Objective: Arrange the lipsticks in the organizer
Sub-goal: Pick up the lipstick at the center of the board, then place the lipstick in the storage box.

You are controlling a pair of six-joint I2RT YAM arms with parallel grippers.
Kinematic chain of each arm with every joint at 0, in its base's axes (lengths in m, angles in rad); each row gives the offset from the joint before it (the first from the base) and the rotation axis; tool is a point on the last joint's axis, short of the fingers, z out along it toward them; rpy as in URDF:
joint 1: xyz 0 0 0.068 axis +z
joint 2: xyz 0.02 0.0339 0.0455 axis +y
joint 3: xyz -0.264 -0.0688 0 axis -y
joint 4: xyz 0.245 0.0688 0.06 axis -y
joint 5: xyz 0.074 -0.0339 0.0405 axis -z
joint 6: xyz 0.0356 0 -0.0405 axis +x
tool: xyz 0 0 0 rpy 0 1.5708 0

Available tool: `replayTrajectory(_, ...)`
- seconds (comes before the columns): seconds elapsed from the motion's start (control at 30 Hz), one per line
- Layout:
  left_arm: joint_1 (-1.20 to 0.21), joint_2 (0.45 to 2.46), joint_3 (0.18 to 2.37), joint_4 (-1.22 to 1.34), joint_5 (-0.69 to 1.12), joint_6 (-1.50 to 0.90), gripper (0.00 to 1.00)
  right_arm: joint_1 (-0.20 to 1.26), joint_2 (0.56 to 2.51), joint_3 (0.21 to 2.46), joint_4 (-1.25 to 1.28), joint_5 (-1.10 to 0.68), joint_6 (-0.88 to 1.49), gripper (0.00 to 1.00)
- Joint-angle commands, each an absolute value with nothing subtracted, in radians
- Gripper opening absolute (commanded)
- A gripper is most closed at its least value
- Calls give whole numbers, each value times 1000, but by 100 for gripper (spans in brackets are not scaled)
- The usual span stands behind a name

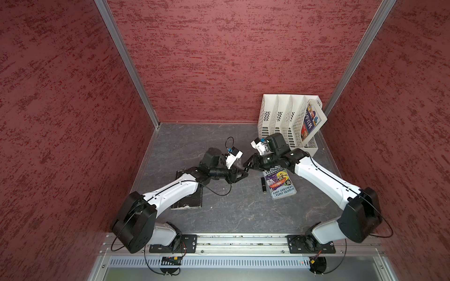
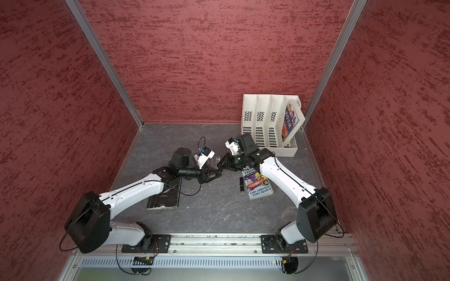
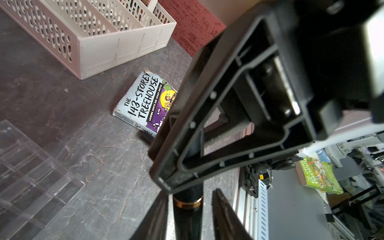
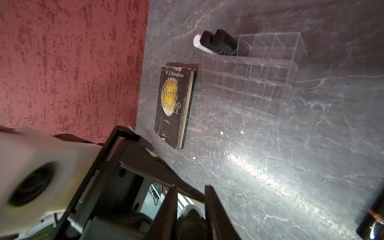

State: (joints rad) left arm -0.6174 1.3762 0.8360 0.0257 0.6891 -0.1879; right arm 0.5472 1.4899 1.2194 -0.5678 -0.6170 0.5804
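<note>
Where two robot arms meet above the middle of a grey stone-patterned table (image 1: pixel 231 214), a black lipstick with a gold band (image 3: pixel 187 216) spans between them. The right gripper (image 4: pixel 191 188) has its jaws closed on one end. The left gripper (image 3: pixel 191 192) has its jaws parted either side of the tube, with a gap showing. Nearby sits the clear acrylic organizer (image 4: pixel 249 79), with a white lipstick (image 4: pixel 197 42) and two black lipsticks (image 4: pixel 226 43) grouped at one edge row of cells. Another black lipstick (image 1: pixel 263 185) lies flat just beside a Treehouse paperback (image 1: pixel 280 185).
</note>
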Motion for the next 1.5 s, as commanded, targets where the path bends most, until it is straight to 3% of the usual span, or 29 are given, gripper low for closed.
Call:
replayTrajectory(0.0, -616, 1354, 837, 57, 630, -241, 67, 579, 1503, 1230, -519, -521, 626, 18)
replayTrajectory(0.13, -548, 1285, 832, -26, 479, -327, 81, 587, 1513, 1201, -374, -328, 736, 16)
replayTrajectory(0.23, -461, 1225, 845, -214, 132, -386, 86, 662, 1551, 1214, -283, -4, 714, 17)
replayTrajectory(0.33, -430, 1181, 878, -363, -231, -431, 99, 732, 1649, 1282, -227, 210, 623, 17)
replayTrajectory(0.4, -404, 1168, 903, -435, -318, -480, 100, 760, 1720, 1323, -193, 285, 581, 17)
replayTrajectory(0.57, -300, 1133, 855, -393, -85, -428, 100, 779, 1836, 1379, -99, 362, 535, 16)
replayTrajectory(0.67, -300, 1079, 783, -282, -7, -402, 94, 781, 1910, 1434, -101, 362, 524, 16)
replayTrajectory(1.47, -387, 1056, 763, -221, -23, -351, 88, 779, 2042, 1482, -126, 405, 517, 17)
